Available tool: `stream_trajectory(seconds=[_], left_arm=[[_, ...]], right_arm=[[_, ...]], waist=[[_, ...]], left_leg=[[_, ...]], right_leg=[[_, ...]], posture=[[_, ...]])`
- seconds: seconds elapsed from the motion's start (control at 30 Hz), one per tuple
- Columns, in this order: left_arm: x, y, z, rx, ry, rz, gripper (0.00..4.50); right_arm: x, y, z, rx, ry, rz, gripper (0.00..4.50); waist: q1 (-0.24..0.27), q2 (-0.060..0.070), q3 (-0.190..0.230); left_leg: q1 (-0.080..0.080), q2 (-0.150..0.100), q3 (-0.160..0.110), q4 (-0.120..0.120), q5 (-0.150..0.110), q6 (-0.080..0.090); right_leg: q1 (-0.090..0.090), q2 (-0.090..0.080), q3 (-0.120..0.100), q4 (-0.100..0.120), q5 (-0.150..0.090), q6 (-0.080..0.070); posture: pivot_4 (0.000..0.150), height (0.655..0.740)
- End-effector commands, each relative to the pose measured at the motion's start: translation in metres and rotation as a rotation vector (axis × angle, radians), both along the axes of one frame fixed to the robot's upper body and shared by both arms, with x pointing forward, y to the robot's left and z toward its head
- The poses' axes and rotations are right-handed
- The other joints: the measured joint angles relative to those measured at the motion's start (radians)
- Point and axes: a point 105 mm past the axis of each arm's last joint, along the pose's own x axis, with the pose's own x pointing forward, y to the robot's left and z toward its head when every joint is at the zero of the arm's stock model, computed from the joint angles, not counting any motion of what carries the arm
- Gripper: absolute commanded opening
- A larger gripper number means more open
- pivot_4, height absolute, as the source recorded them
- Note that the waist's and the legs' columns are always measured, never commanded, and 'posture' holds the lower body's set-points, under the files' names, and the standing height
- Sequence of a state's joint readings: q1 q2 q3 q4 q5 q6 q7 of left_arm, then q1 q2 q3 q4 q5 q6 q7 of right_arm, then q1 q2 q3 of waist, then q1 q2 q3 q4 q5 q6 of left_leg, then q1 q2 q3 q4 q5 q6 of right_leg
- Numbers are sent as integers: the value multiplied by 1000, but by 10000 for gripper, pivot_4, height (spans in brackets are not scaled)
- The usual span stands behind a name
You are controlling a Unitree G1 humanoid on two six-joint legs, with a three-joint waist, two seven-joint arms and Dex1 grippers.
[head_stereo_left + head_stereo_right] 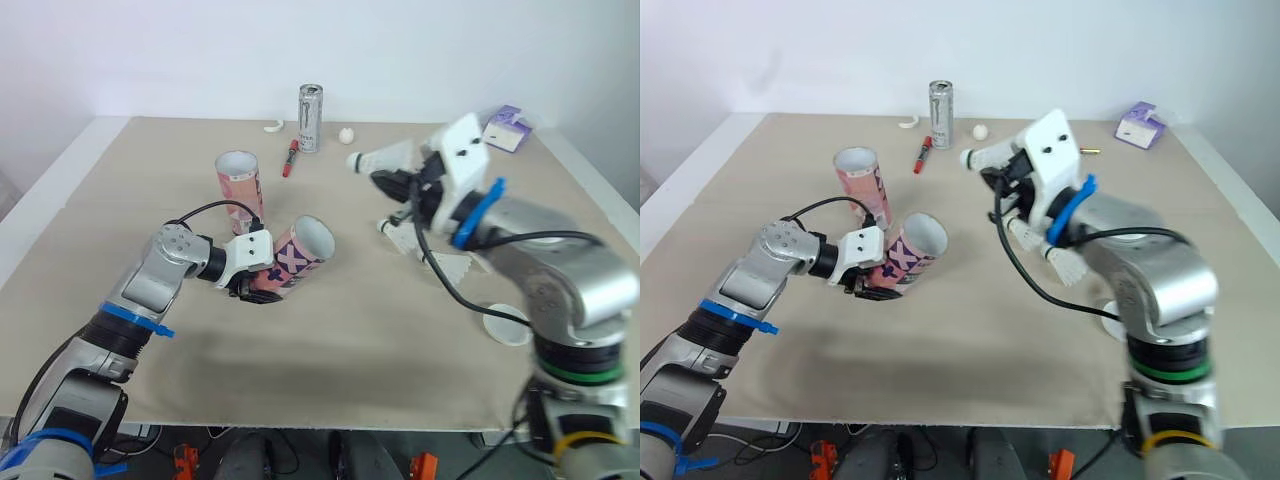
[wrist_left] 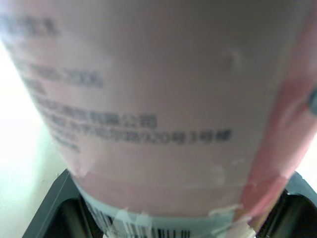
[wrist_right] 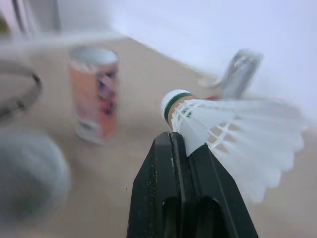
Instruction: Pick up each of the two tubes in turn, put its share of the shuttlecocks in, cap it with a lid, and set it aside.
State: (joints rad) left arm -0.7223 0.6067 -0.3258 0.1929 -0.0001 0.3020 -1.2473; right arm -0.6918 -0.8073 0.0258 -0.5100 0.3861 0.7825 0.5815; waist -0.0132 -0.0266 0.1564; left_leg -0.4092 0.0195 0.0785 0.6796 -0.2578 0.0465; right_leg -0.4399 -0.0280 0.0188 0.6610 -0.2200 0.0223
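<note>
left tool [image 1: 252, 288] clamped on tube [image 1: 300, 252], tilted open-end-up for loading | right tool [image 3: 181, 144] pinching shuttlecock [image 3: 233, 134], cork towards tube

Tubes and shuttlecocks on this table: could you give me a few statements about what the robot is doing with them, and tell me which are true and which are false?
1. The left gripper holds a tilted tube. True.
2. The right gripper grips a red marker. False: it grips a shuttlecock.
3. The second tube lies flat. False: it stands upright, open at the top.
4. A silver can stands at the far side of the table. True.
5. A lid caps the tilted tube. False: its mouth is open; a white lid lies on the table.
</note>
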Motion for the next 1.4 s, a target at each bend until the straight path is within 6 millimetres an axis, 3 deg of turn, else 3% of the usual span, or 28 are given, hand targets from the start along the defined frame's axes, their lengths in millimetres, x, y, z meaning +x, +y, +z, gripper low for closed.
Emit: stream_trajectory(seconds=[0.03, 0.13, 0.27, 0.53, 0.7, 0.87, 1.03, 1.2, 1.3, 1.4], left_arm=[[-1, -10, -2, 3, 6, -34, 31932], [0, -14, 0, -3, 6, -44, 31932], [1, -19, 2, -11, 2, -53, 31932], [-2, -23, 2, -26, 6, -61, 31932], [-3, -24, 2, -28, 7, -59, 31932], [-4, -23, 1, -27, 11, -55, 31932], [-6, -22, 0, -22, 14, -58, 31932], [-5, -24, 1, -8, 2, -74, 31932], [-4, -26, 3, -9, -1, -80, 31932], [-3, -28, 4, -7, -3, -90, 31932]], right_arm=[[-31, 11, 3, -302, -155, 206, 192], [-43, 12, -2, -423, -182, 296, 192], [-54, 23, -1, -443, -200, 388, 192], [-48, 32, -24, -516, -191, 442, 192], [-41, 34, -26, -508, -172, 454, 192], [-40, 41, -19, -490, -179, 471, 18140], [-43, 43, -7, -368, -162, 447, 43616], [-35, 8, 11, 66, -7, 210, 44692], [-31, -29, 0, 256, 88, 17, 44692], [-36, -70, -31, 357, 168, -179, 44692]], waist=[[-1, 0, 0], [-1, 0, 0], [-1, -1, 0], [0, -1, 0], [0, -1, 0], [0, -1, 0], [0, -1, 0], [5, -1, 0], [11, -1, 0], [22, -2, -1]], left_leg=[[0, 0, 0, 0, -1, 1], [1, 0, 0, 0, -1, 2], [0, 0, 0, 1, -1, 2], [0, 0, 0, 1, -1, 2], [0, 0, 1, 1, -1, 2], [0, 0, 0, 1, -1, 2], [0, 0, 0, 1, -1, 2], [-2, 0, -1, 1, -1, 1], [-2, -1, -1, 2, -1, 1], [-2, -1, -2, 2, -1, 1]], right_leg=[[0, 0, 0, -1, -1, 2], [1, 0, 0, -1, -2, 3], [1, 0, 0, -1, -1, 3], [1, -1, 0, -1, -1, 1], [1, -2, 0, -1, 2, -2], [1, -1, 0, -1, 2, -3], [1, -2, 0, -1, 2, -3], [1, -3, -1, 0, 2, -4], [1, -5, -1, 0, 2, -3], [1, -4, -1, 0, 2, -3]], posture=[[1500, 7400], [1500, 7400], [1500, 7400], [1500, 7400], [1500, 7400], [1500, 7400], [1500, 7400], [1500, 7400], [1500, 7400], [1500, 7400]])
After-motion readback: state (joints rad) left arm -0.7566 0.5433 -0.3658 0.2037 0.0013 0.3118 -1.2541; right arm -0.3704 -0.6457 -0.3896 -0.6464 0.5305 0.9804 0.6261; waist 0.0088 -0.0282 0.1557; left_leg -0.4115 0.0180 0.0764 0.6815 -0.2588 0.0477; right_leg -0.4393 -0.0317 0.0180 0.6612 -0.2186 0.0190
